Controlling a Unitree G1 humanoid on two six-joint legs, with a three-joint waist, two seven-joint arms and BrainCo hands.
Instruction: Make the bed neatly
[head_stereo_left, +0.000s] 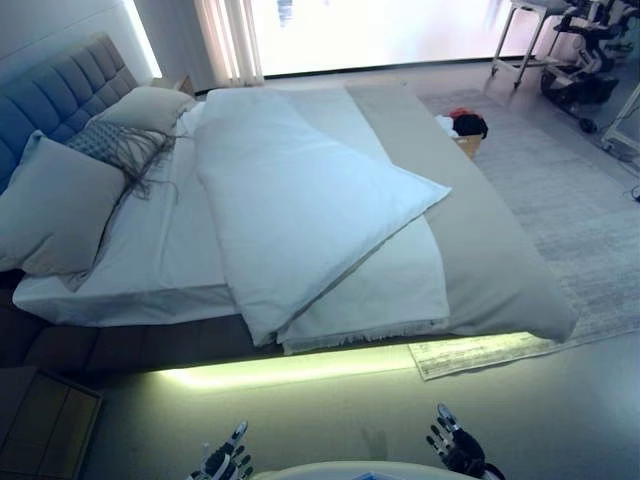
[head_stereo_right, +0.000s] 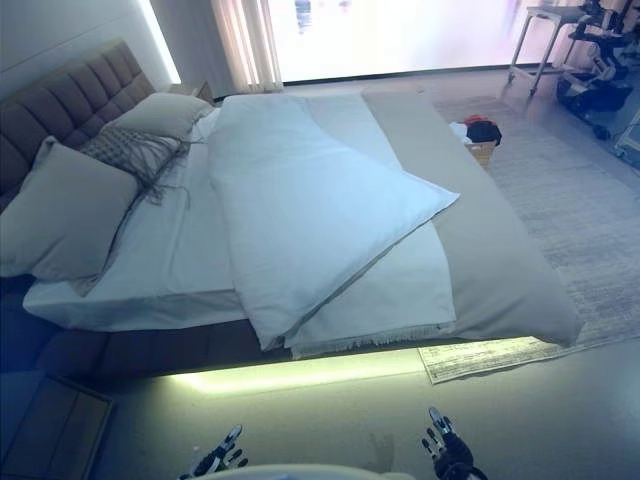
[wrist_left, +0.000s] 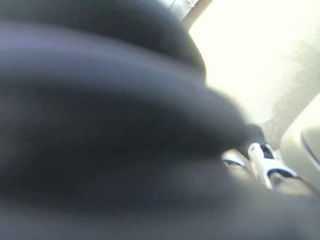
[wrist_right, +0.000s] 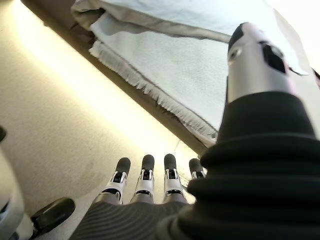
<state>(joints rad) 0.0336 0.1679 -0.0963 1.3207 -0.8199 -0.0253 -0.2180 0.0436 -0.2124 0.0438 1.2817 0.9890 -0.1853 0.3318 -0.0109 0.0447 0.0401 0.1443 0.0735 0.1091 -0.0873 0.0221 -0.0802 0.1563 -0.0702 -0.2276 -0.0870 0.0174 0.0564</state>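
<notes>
The left wrist view is almost wholly filled by a dark blur, so little can be read there beyond a silver finger or two; from overhead the left hand (head_stereo_left: 225, 462) shows only as fingertips at the lower edge, fingers straight, holding nothing. The right hand (head_stereo_left: 455, 445) is likewise cut off low in the head views, but its own wrist view shows the fingers (wrist_right: 145, 175) lined up straight and the thumb apart — relaxed, empty, above the floor (head_stereo_left: 330, 420).

Ahead of both hands, well apart from them, stands the bed (head_stereo_left: 480, 250). A white duvet (head_stereo_left: 300, 200) lies crooked on it, skewed on a diagonal, one corner pointing off toward the right hand's side and another drooping over the near edge. Under it a fringed white blanket (head_stereo_left: 390, 290) hangs over that same edge, its fringe just ahead of the right hand's fingers in the wrist view. A beige cover (head_stereo_left: 490, 260) shows along the foot end. Toward the left hand's side lie two large pillows (head_stereo_left: 55, 205), with a grey fringed cushion (head_stereo_left: 120, 145) between them, against a tufted headboard (head_stereo_left: 60, 95).

Bare floor runs between the hands and the lit bed edge — open standing room. A pale rug (head_stereo_left: 570, 200) lies beyond the foot end, with a basket (head_stereo_left: 462, 130) holding red and black items.
</notes>
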